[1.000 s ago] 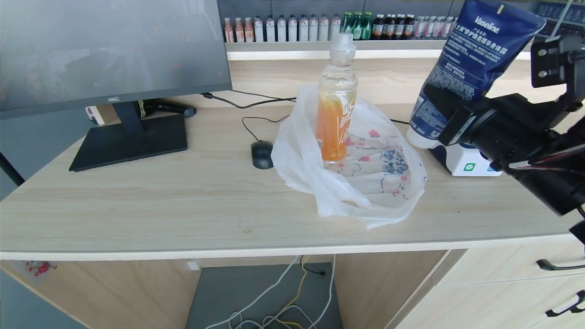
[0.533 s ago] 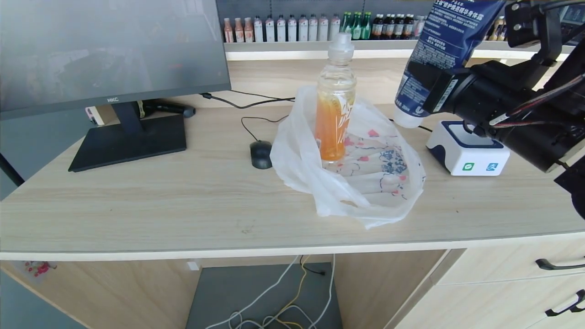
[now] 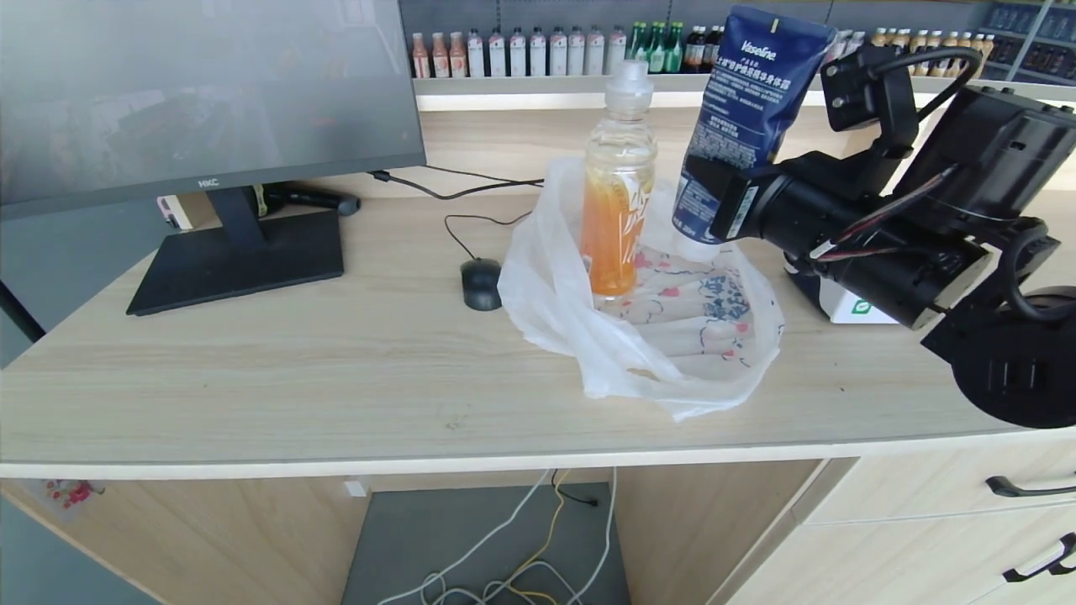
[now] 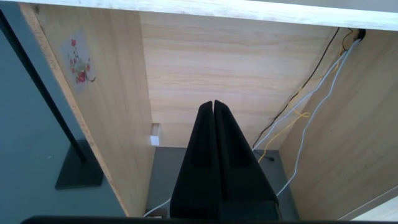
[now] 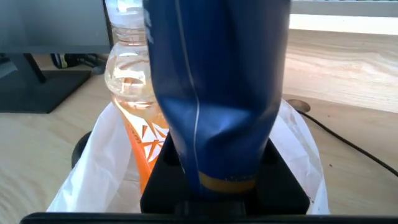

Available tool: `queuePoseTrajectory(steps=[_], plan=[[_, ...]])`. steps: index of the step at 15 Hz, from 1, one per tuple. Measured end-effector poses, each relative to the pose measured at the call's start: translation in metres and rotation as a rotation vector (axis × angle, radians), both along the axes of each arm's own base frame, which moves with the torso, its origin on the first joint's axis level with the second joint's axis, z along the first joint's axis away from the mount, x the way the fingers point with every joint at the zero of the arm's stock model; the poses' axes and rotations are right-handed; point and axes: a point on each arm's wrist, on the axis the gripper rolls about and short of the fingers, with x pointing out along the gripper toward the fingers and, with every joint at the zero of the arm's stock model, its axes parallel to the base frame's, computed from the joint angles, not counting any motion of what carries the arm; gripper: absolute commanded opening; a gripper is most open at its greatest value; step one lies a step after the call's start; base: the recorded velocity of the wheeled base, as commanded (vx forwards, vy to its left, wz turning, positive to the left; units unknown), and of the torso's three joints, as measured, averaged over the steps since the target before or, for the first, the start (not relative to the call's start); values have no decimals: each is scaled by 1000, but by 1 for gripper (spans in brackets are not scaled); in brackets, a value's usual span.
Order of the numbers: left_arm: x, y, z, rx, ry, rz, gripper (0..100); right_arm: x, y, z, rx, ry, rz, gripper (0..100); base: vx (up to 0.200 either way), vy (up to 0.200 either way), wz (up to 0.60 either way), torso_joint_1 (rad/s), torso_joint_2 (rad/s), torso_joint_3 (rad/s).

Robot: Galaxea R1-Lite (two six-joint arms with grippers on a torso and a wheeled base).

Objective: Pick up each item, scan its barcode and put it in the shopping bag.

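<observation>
while the left gripper (image 4: 214, 106) hangs below the counter (image 3: 336, 378) with its fingers pressed together, the shopping bag (image 3: 672, 353) on top already holds an upright orange drink bottle (image 3: 618, 193), so one item looks done. the right gripper (image 3: 710, 197) is clamped on the blue lotion tube (image 3: 752, 92), crimped end up, above the bag's far side just beside the bottle. lowering and releasing it seem left.

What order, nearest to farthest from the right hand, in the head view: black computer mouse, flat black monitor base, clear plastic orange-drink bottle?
1. Clear plastic orange-drink bottle, just left of the right hand.
2. Black computer mouse, mid-counter.
3. Flat black monitor base, far left.
</observation>
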Motion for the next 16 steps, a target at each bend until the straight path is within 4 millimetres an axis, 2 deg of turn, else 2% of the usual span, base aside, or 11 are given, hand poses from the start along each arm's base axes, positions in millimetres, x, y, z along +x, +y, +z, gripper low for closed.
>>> queuePoseTrajectory(steps=[8, 16], plan=[[0, 0, 0, 0, 0, 0, 0, 24, 0, -25, -26, 60, -30, 0, 0, 0, 0, 0, 0, 0], [0, 0, 0, 0, 0, 0, 0, 49, -12, -43, -25, 82, -84, 0, 0, 0, 0, 0, 0, 0]])
